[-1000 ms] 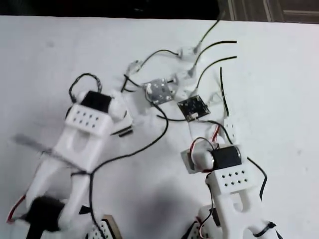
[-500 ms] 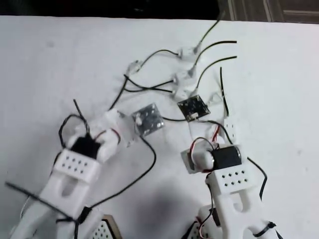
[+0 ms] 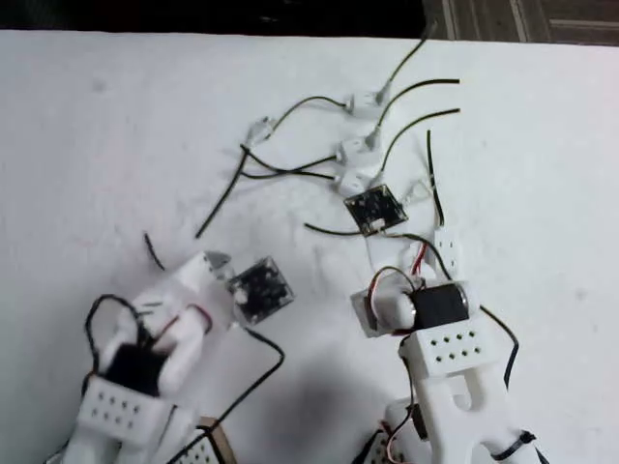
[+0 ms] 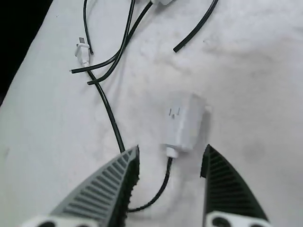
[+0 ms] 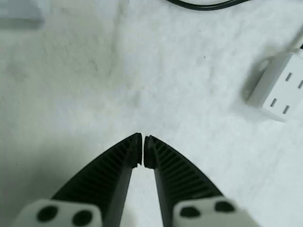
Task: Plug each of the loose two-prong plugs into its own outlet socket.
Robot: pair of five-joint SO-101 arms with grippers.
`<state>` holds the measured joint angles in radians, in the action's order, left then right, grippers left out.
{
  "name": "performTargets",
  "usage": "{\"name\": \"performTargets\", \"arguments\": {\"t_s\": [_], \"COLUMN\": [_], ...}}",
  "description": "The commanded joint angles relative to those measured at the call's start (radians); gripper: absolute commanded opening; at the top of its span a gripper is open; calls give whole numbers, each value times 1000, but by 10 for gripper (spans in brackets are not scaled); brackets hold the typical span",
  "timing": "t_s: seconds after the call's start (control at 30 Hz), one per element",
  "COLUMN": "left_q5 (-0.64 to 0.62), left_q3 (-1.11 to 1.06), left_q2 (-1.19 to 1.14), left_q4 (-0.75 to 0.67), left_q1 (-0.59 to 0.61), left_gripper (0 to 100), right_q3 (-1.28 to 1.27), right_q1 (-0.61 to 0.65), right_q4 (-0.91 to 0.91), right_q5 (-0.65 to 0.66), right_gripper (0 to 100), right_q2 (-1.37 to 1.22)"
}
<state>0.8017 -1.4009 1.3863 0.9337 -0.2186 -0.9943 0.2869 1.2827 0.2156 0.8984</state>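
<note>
**Left pincer released around a corded socket; right pincer clenched above the table**

Left pincer (image 4: pixel 170 150), seen from its own wrist, is released: its two ribbed fingers (image 4: pixel 118 179) stand well apart. A white socket (image 4: pixel 185 120) lies flat on the table (image 4: pixel 265 71) just beyond the fingertips, in line with the gap between them. The fingers do not touch it. Its face shows two slots, and its black cord (image 4: pixel 158 191) curls back between the fingers. Farther off, a small white plug (image 4: pixel 83 49) lies beside crossing black cables (image 4: pixel 111 64).

Right pincer (image 5: pixel 143 139) is clenched. Its fingertips meet over bare cloth and grasp no object. A white outlet strip (image 5: pixel 277 87) with several slots lies to one side, well apart from the tips.

From the high view, the left arm (image 3: pixel 145 358) sits at the near left of the table and the right arm (image 3: pixel 450 353) at the near right. Loose white plugs (image 3: pixel 353 150) on black cords lie scattered toward the far side, between the two arms' reach.
</note>
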Motion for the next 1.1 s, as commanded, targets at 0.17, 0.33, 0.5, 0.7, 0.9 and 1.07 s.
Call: {"name": "performTargets", "arguments": {"t_s": [0.17,0.33,0.5,0.7,0.9,1.07], "left_q5": [-28,-87,9,91,141,143], "left_q3": [21,6,-40,-38,75,259], "left_q2": [437,395,288,87,-228,-539], "left_q4": [285,196,169,75,0,-15], "left_q1": [54,182,188,188,196,188], "left_gripper": [218,218,218,218,218,218], "right_q3": [9,11,12,12,12,12], "right_q1": [-5,-5,-5,-5,-5,-5], "right_q4": [-15,-15,-15,-15,-15,-15], "right_q5": [8,5,3,3,3,3], "right_gripper": [19,19,19,19,19,19], "right_q2": [12,12,12,12,12,12]}}
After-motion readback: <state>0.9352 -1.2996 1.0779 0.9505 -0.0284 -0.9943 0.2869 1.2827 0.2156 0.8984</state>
